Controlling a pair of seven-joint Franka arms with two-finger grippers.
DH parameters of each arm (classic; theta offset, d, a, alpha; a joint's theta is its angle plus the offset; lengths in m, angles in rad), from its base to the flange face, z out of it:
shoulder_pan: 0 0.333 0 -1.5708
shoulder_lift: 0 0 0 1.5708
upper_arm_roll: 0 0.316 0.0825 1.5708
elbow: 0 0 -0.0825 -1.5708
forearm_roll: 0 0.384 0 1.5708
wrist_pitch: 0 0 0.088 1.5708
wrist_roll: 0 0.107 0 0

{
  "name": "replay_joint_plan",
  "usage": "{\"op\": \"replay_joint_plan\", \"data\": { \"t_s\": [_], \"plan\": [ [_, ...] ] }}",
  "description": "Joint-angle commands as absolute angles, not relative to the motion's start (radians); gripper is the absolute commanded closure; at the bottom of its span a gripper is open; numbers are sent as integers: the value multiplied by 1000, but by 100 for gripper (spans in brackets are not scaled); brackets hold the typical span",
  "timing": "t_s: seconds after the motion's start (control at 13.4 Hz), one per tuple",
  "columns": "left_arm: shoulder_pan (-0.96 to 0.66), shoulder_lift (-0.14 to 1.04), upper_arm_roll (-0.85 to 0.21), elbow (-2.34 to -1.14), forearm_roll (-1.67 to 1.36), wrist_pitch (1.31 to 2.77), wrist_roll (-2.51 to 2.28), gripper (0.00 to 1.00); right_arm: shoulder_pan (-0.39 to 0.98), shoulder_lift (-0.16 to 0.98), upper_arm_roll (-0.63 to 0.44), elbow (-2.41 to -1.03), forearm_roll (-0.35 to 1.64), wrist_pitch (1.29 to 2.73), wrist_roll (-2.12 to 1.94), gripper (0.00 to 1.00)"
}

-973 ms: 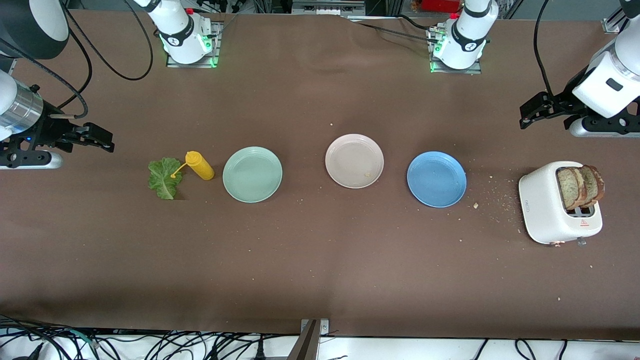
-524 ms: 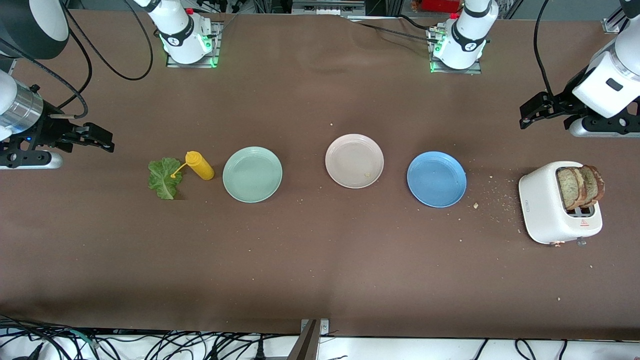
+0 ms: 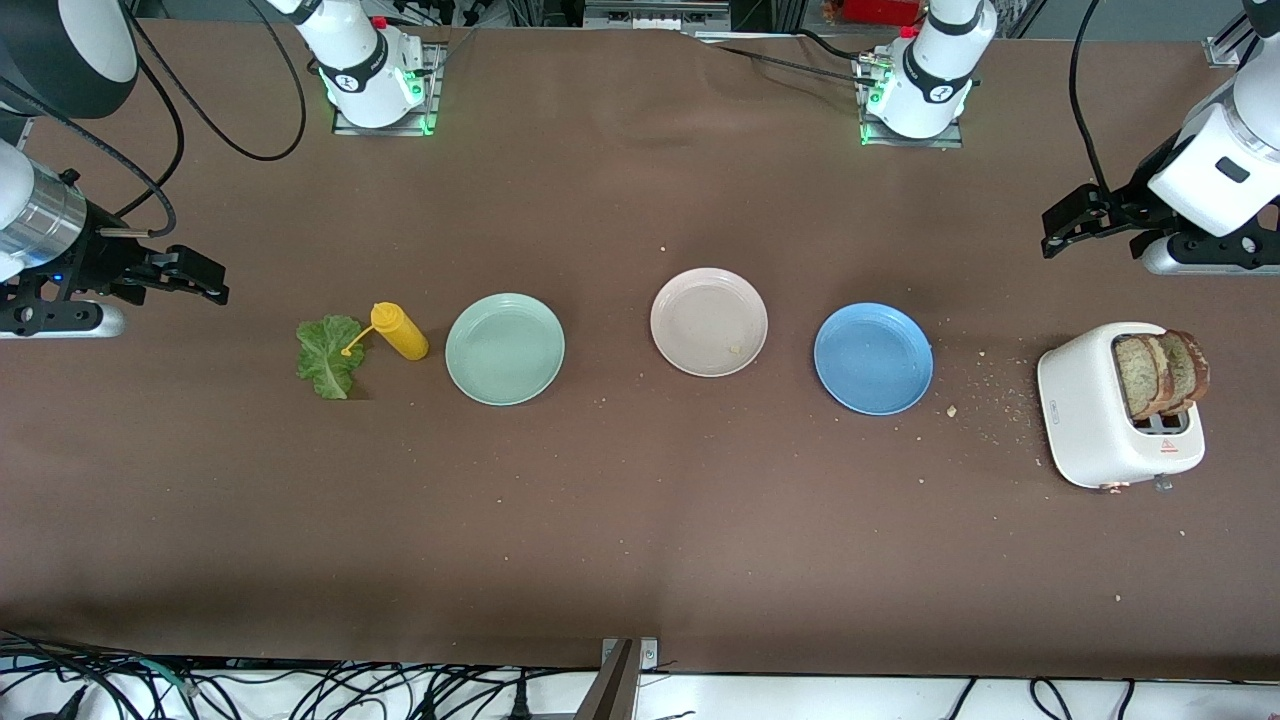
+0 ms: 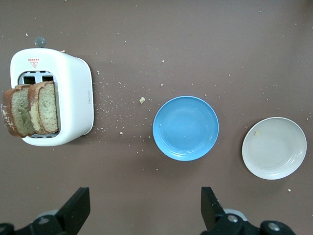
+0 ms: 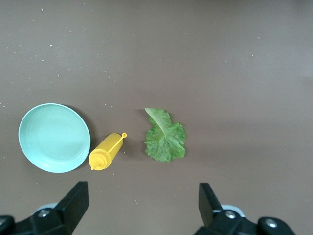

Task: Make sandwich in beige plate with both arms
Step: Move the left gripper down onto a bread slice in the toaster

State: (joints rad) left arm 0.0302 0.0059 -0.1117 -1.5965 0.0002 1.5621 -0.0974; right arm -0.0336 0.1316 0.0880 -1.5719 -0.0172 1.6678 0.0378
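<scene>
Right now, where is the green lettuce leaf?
In the front view, the ruffled green lettuce leaf lies flat on the brown table toward the right arm's end, right beside the yellow squeeze bottle, whose nozzle points over it.

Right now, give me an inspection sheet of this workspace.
Surface: brown table, crumbs near the toaster.
Job's things: beige plate bare; bread slices in white toaster; lettuce leaf flat.
Clutter: yellow bottle lying, nozzle on the lettuce; mint plate; blue plate.
Grippers: left gripper open, above table by the toaster; right gripper open, near the lettuce.
Cables: black cables along table edge.
Surroundings: two more white robot arms at the far table edge.
</scene>
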Motion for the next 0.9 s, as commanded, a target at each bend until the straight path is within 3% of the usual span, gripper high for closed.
{"op": "replay_joint_plan", "data": {
  "t_s": [0.0,0.6,0.82],
  "plan": [
    [43,29,-112,-1565,-11,1537,-101,0,-35,146,89,-1540,-5,1658,40,0],
    [95,87,-106,-1562,5,1554,-71,0,-35,146,89,-1540,-5,1658,40,0],
    [158,120,-104,-1562,59,1664,81,0,-35,146,89,-1540,-5,1658,40,0]
  ]
}}
